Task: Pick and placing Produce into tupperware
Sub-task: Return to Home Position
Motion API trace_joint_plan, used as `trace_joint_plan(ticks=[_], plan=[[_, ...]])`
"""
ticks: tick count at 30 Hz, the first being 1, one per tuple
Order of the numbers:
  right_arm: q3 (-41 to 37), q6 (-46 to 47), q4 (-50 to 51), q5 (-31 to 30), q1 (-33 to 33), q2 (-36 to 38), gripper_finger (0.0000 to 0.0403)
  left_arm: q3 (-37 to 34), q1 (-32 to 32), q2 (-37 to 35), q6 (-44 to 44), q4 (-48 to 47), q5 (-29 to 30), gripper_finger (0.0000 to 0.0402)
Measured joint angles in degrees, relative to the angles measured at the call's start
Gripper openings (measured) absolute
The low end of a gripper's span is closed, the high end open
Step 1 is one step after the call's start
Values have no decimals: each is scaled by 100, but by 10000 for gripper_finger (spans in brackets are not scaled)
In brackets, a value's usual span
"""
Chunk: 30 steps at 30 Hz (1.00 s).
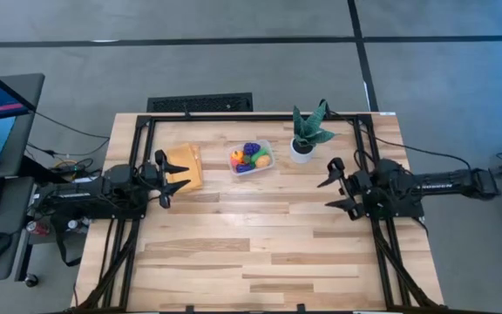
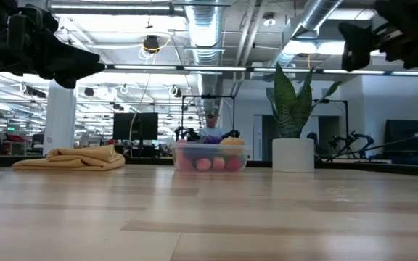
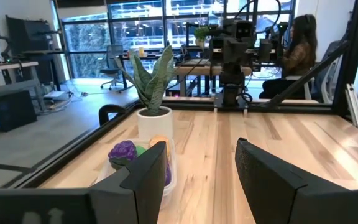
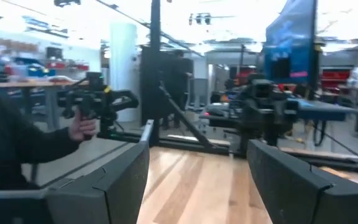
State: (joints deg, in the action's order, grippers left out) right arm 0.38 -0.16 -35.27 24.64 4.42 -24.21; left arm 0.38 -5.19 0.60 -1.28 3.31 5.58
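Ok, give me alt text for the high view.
A clear tupperware tub holding colourful toy produce sits near the back of a wooden table, between a folded tan cloth and a potted plant. The left gripper and the right gripper are open and empty, one at each side.

Overhead; table-level; two wrist-mounted — shared tupperware (image 2: pixel 178 156)
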Motion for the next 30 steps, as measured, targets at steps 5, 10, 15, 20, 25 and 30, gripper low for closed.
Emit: trace_joint_plan(ticks=[5, 10, 15, 20, 25, 30], plan=[[-2, -31, 240, -630, -401, -4, 265, 0, -2, 0, -2, -14, -9, 182], [-2, -29, 362, -671, -430, 204, 265, 0, -2, 0, -2, -58, -51, 182], [43, -29, 941, -662, -444, 965, 265, 0, -2, 0, 2, -81, -181, 182], [72, -129, 1544, -671, -621, 1753, 265, 0, -2, 0, 11, -83, -181, 182], [72, -293, 2068, -788, -797, 2379, 265, 0, -2, -1, 14, -83, -181, 182], [134, -386, 2210, -867, -919, 2409, 265, 0, -2, -2, 15, -83, -179, 182]])
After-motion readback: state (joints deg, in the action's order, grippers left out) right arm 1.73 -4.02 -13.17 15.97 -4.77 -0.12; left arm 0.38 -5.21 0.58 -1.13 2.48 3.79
